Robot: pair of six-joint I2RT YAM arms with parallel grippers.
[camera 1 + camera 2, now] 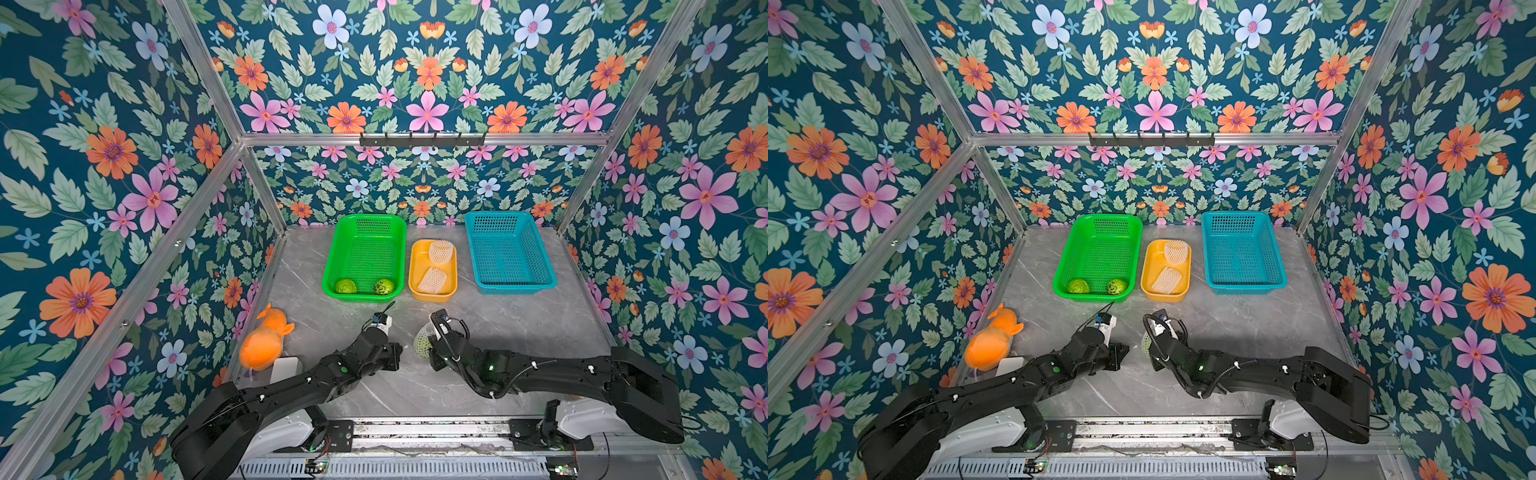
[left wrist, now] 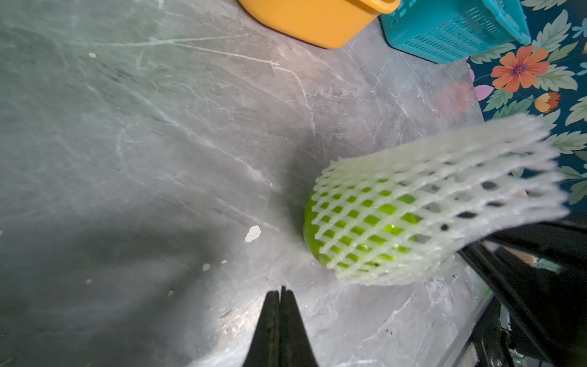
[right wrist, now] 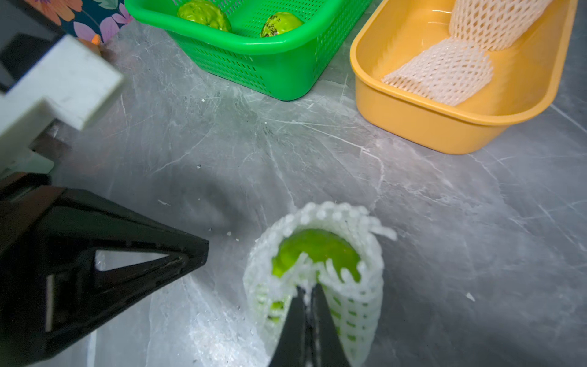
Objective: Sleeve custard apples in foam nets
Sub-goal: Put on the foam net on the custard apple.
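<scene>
One custard apple (image 3: pixel 317 251) sits partly inside a white foam net (image 3: pixel 359 305) on the grey table, seen in both top views (image 1: pixel 423 343). My right gripper (image 3: pixel 307 287) is shut on that net's rim at its open end. Just to its left, my left gripper (image 2: pixel 281 290) is shut with nothing in it, its tips close to the netted fruit (image 2: pixel 309 219) without touching it. Two bare custard apples (image 1: pixel 346 286) (image 1: pixel 384 286) lie at the near end of the green basket (image 1: pixel 361 296). In the yellow tray (image 1: pixel 432 297) lie two foam nets (image 1: pixel 441 252) (image 1: pixel 432 280).
A blue perforated basket (image 1: pixel 519 289) stands right of the yellow tray. An orange plush toy (image 1: pixel 266 340) lies at the table's left edge beside a white block (image 1: pixel 284 369). Patterned walls close in the table on three sides.
</scene>
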